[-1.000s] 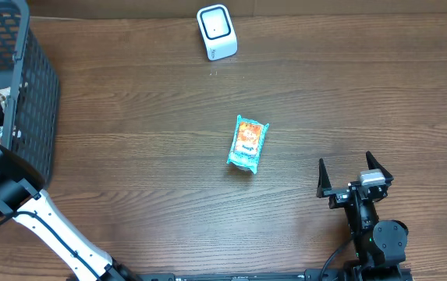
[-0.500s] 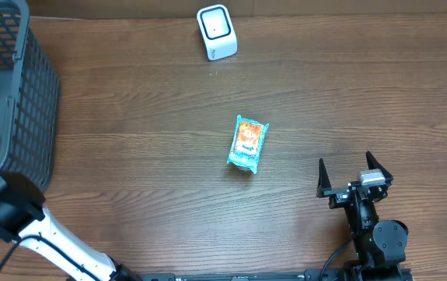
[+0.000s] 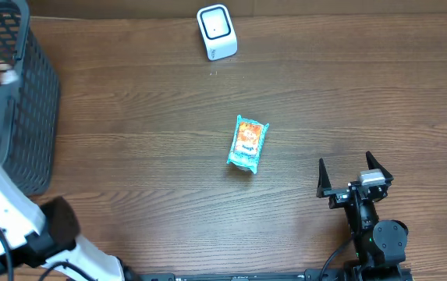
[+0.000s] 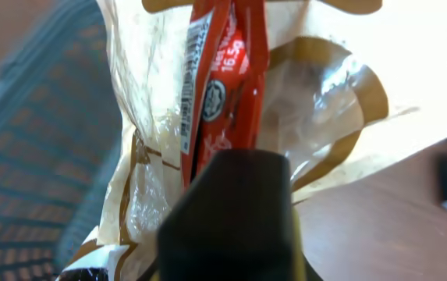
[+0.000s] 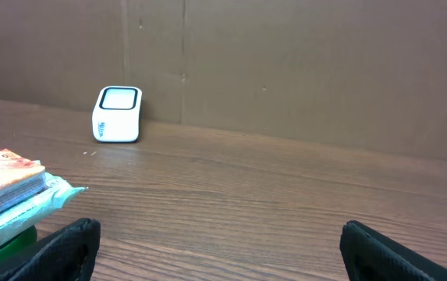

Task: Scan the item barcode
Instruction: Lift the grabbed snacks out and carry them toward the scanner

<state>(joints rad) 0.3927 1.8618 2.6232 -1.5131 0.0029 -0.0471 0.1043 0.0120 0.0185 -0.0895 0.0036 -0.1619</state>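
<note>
One packet [image 4: 223, 78] matters here, and it is in my left claw [image 4: 235, 168]. It is a crinkled clear-and-tan wrapper with a red label inside, pinched between the pressed-together fingers and held up in the air. Its barcode [image 4: 190, 74] is a narrow white strip beside the red label. The long axis of the strip runs along the length of the packet, straight away from my claw in the left wrist view, and the strip faces my wrist camera.

Behind the packet I see the dark mesh basket [image 3: 32, 101], so I judge that I hold the packet over or just beside it, at the far left of the tabletop [image 3: 129, 156]. The overhead view is blurred in that corner, and I cannot place the packet more exactly.

The white scanner [image 3: 217, 33] stands at the far edge, well apart from the basket and to the right of my left claw. Its window seems to look upward and a little toward the front. The coming move, I think, turns on this: the packet must travel rightward and down to the tabletop, left of the teal and orange packet.

My right claw [image 3: 344, 178] is spread wide and empty at the near right, also well apart from the scanner. A teal and orange packet [image 3: 248, 145] lies flat near the middle, between the right claw and the scanner. Because the left arm holds the item, I judge the carrying is its work.
</note>
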